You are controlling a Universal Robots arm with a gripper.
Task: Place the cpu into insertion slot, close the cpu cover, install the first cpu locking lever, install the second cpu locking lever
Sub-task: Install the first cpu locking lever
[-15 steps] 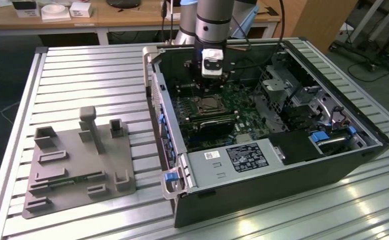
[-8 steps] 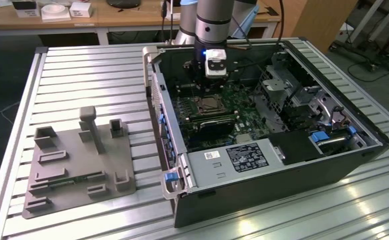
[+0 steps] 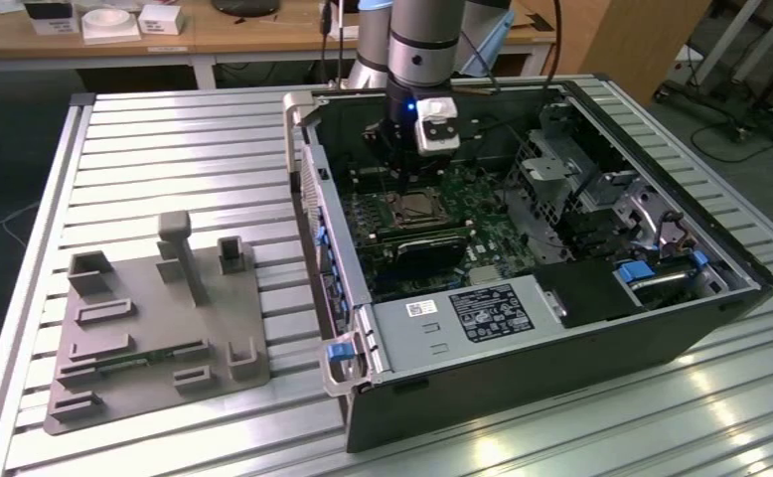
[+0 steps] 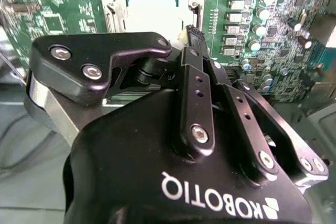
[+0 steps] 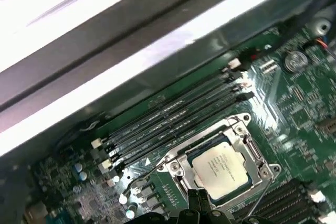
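My claw (image 5: pixel 197 199) is clenched empty with its tips at the cpu cover (image 5: pixel 176 167), so I judge a sideways slip could gouge the cpu (image 5: pixel 223 163) or green board (image 5: pixel 294 103)

The exterior view is looking down from high up and well back, at an angle. It is taking in the slatted desk (image 3: pixel 161 129) and the open computer case (image 3: pixel 652 328), which is filling the frame's right half, with the arm (image 3: pixel 426 40) coming in at upper centre. The second wrist view is sitting just behind the gripper (image 4: pixel 190 32) and looking along its black body at the green motherboard (image 4: pixel 63 3) close beyond. The first wrist view is looking down slantwise from near the board, across the memory slots (image 5: pixel 173 124). All three views are sharing the insertion slot (image 3: pixel 420 209) with the cpu (image 5: pixel 221 163) lying in it.
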